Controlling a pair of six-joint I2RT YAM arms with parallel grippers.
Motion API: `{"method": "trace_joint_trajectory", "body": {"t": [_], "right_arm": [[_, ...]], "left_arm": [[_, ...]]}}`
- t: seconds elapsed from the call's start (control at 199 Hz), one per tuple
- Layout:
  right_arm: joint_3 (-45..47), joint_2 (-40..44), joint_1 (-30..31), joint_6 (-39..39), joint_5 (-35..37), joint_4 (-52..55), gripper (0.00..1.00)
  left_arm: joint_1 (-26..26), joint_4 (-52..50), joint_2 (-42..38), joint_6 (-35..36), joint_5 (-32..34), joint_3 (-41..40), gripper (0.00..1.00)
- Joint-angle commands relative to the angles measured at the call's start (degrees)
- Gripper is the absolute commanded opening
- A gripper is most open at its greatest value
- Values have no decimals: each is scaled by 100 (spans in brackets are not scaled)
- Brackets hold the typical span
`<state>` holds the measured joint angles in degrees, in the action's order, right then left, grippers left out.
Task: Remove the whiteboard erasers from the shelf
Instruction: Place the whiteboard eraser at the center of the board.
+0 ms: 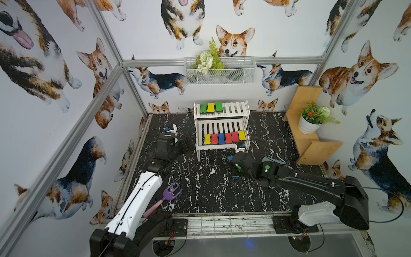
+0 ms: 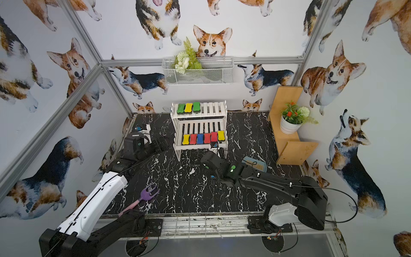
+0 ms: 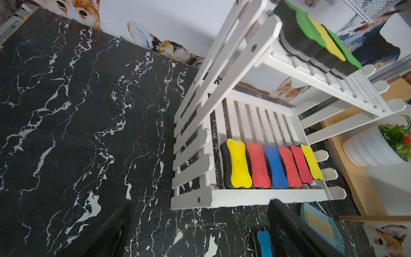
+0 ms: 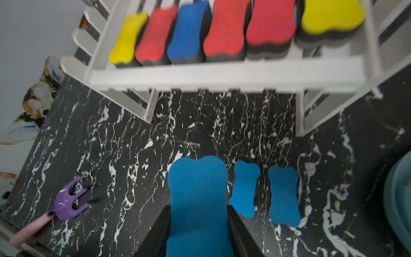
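Nearest the robot, a purple garden fork (image 1: pixel 170 193) lies on the black marble tabletop (image 1: pixel 200 195). Mid-table, the right gripper (image 4: pixel 198 211) is clamped on a blue eraser (image 4: pixel 196 178). 2 more blue erasers (image 4: pixel 244 189) lie flat just beside it, clear of the shelf (image 1: pixel 219 146). The left gripper (image 3: pixel 200 204), jaws spread wide and empty, stands just beside the shelf's left side. Lower tier: 6 erasers (image 1: pixel 224 138), yellow, red, blue, red, red, yellow. Upper tier: 3 erasers (image 1: pixel 210 107), green, yellow, green.
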<state>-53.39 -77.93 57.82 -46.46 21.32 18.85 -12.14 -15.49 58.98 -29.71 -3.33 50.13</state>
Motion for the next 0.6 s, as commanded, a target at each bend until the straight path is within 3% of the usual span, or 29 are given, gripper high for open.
{"method": "trace_joint_trajectory", "body": {"t": [0.0,0.352,0.598], "right_arm": [[223,-386,134,-579,184,-982,39],[-197,-2019,239,-768,439,-1164,38],[-424,-2579,113,-915,505,-1032,38]], "left_arm": [[1,-32,-34,71,88,23,100],[1,-73,-82,71,157,15,100],[1,-86,-65,80,158,6,100]]}}
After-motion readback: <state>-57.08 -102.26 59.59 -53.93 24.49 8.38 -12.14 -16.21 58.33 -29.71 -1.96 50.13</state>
